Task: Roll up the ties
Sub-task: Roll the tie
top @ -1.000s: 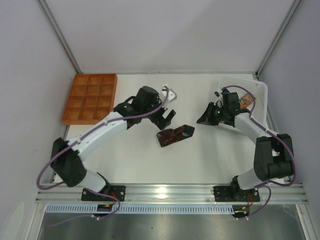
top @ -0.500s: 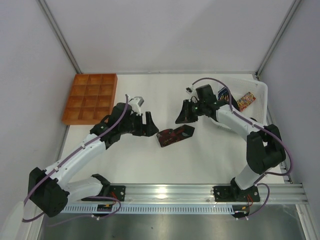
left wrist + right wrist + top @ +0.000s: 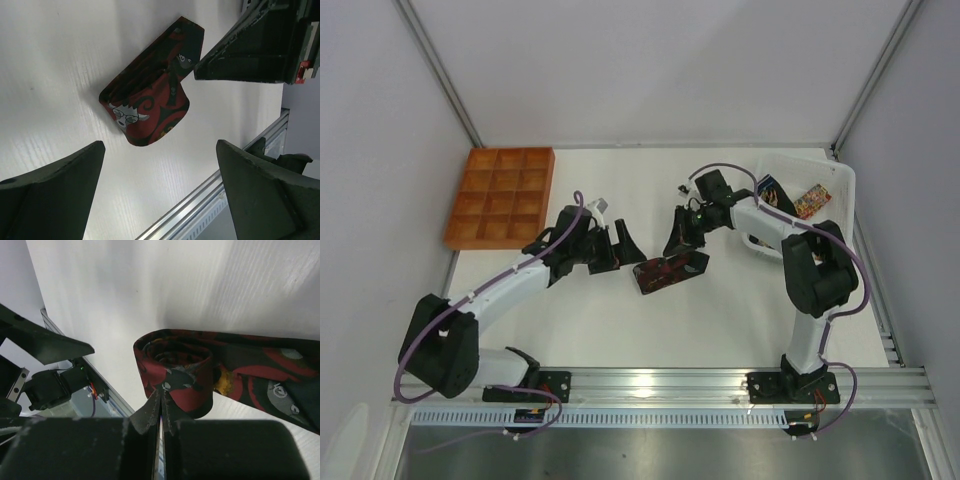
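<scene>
- My right gripper point(image 3: 160, 390), jaws together, hovers above the tie point(image 3: 670, 270), well right of the tray point(image 3: 500, 195).
- Between tray and tie my left gripper point(image 3: 157, 150), jaws apart, hovers ready to assist.

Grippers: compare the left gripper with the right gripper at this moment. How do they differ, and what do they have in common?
1. The left gripper is wide open; the right gripper is shut.
2. The right gripper's tip hovers above the dark red tie; the left gripper is clear of it, beside the rolled end.
Shared: both have dark fingers and point at the same tie.
</scene>
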You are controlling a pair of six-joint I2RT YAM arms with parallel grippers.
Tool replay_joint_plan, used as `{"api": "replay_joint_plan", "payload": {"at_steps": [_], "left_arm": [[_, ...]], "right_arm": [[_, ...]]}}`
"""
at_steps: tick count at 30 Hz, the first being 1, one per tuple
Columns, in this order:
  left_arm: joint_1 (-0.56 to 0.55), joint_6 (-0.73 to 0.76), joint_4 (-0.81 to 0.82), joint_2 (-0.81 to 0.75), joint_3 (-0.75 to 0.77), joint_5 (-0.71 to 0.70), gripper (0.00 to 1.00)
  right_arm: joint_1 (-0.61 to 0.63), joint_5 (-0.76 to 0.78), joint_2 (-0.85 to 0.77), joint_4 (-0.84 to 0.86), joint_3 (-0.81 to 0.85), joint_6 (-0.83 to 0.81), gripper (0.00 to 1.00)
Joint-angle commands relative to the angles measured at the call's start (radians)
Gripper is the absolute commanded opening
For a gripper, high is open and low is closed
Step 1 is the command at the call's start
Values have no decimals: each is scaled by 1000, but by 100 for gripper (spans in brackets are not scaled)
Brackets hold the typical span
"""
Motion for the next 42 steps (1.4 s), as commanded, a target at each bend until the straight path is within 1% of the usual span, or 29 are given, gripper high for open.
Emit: {"api": "replay_joint_plan", "payload": {"at_steps": [1, 4, 7, 12, 14, 15, 17, 25, 31, 37, 42], "left_arm": [[11, -66, 93, 5, -14, 39, 99], [11, -82, 105, 22, -43, 22, 99], [11, -99, 141, 30, -83, 29, 98], [11, -106, 179, 54, -118, 55, 98], [11, -130, 199, 59, -132, 73, 97], [11, -136, 237, 59, -147, 75, 98], [11, -148, 257, 62, -161, 81, 99], [11, -159, 314, 114, -178, 101, 100], [11, -187, 337, 180, -182, 105, 100], [10, -257, 369, 220, -164, 95, 100], [-2, -417, 481, 217, -207, 72, 100]], "right_arm": [[11, -41, -8, -32, 48, -17, 4], [12, -63, 12, -46, 37, -15, 4], [24, -56, 3, -20, 1, -4, 4], [29, -44, 17, 12, -39, -14, 4], [32, -39, 26, 26, -47, -11, 3], [31, -42, 30, 37, -50, -7, 3], [31, -31, 35, 58, -58, 0, 3], [26, 33, 75, 66, -59, -9, 3], [23, 21, 86, 72, -59, -7, 3], [21, 12, 101, 81, -56, 3, 2], [21, 5, 109, 92, -63, 9, 2]]}}
